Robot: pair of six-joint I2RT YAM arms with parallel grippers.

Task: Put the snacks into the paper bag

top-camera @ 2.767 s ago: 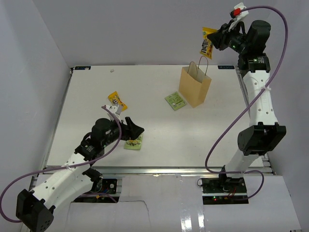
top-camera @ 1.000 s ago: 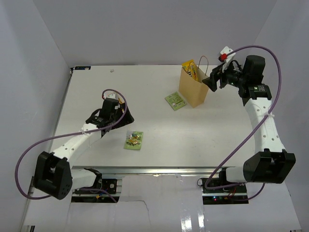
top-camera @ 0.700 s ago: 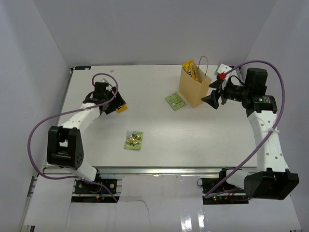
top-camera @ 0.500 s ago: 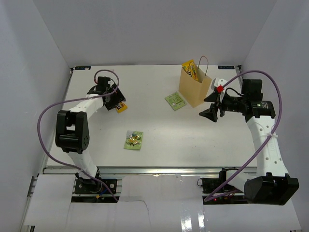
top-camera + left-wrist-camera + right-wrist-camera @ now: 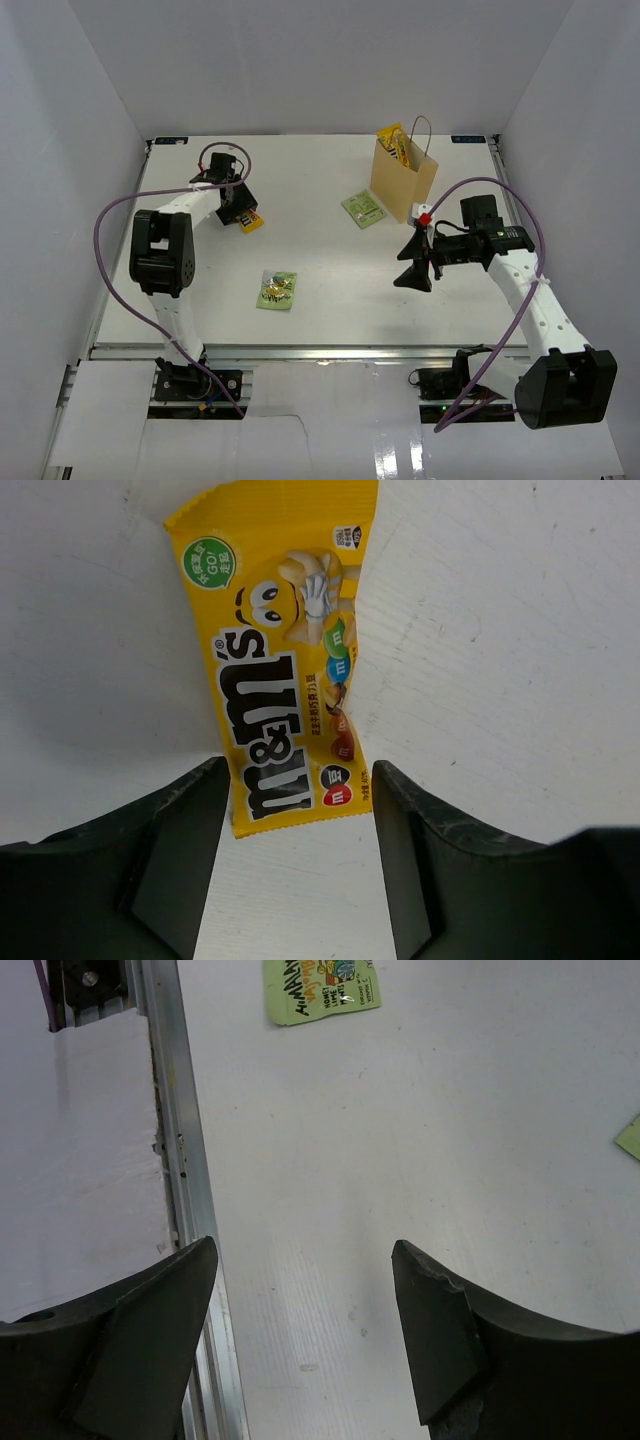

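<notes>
A yellow candy pack (image 5: 285, 670) lies flat at the far left of the table (image 5: 330, 255). My left gripper (image 5: 300, 785) is open just above it, one finger on each side of its near end. From above, the left gripper (image 5: 237, 207) covers part of that pack (image 5: 253, 223). The paper bag (image 5: 403, 185) stands upright at the back right, with a second yellow pack (image 5: 393, 141) sticking out of its top. One light-green pack (image 5: 363, 208) lies left of the bag and another (image 5: 277, 290) near the front. My right gripper (image 5: 414, 277) hangs open and holds nothing.
In the right wrist view the near light-green pack (image 5: 322, 990) shows at the top. The table's metal front rail (image 5: 165, 1110) runs down the left. White walls close in the table on the left, back and right.
My left arm swung out to the far left and came down over the yellow pack, its jaws narrowing. My right arm drew back from the bag toward the front middle, its jaws now open.
</notes>
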